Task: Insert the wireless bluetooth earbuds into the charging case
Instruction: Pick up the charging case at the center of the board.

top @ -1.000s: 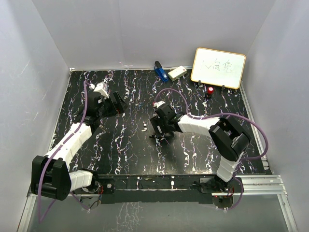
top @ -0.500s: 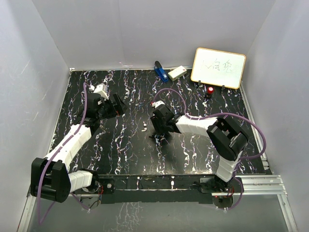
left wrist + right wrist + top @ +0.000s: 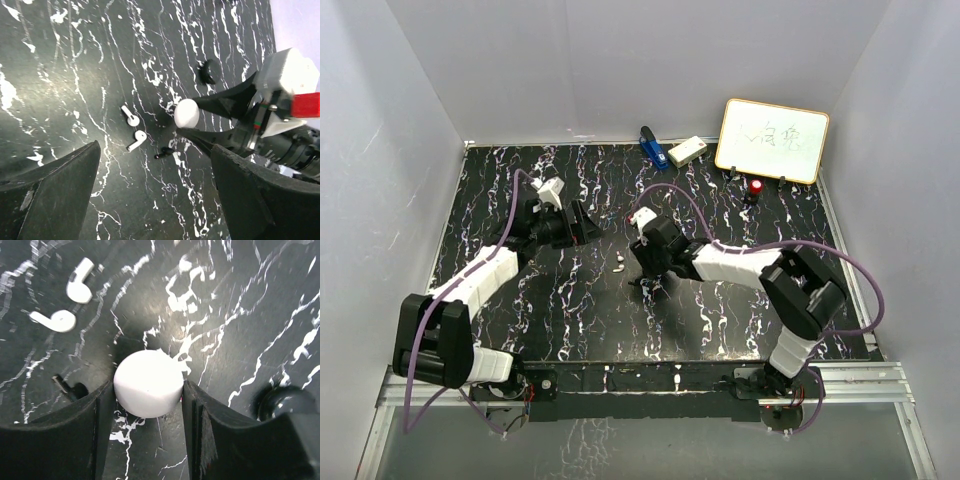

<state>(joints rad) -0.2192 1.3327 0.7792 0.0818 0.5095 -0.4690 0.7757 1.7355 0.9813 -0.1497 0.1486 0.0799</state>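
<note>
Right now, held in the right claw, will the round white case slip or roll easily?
Probably slippery: the charging case looks smooth, and the right claw pinches only its curved sides. It seems rigid: no dent shows under the grip. If released on edge, it may roll.

**Black marbled table, a few small things on it**

The table [image 3: 570,310] has a black top veined with white streaks and is walled in by pale panels. Near its middle two white earbuds [image 3: 131,116] lie side by side, close but not touching, stems pointing different ways. Just beside them sits the round white case [image 3: 147,382]. A tiny black scrap [image 3: 162,154] lies between earbuds and case, and a black knob [image 3: 206,71] lies past the case. Along the far edge are a blue object [image 3: 651,146], a cream box [image 3: 687,151], a propped whiteboard [image 3: 772,140] and a small red-topped piece [image 3: 756,188].
</note>
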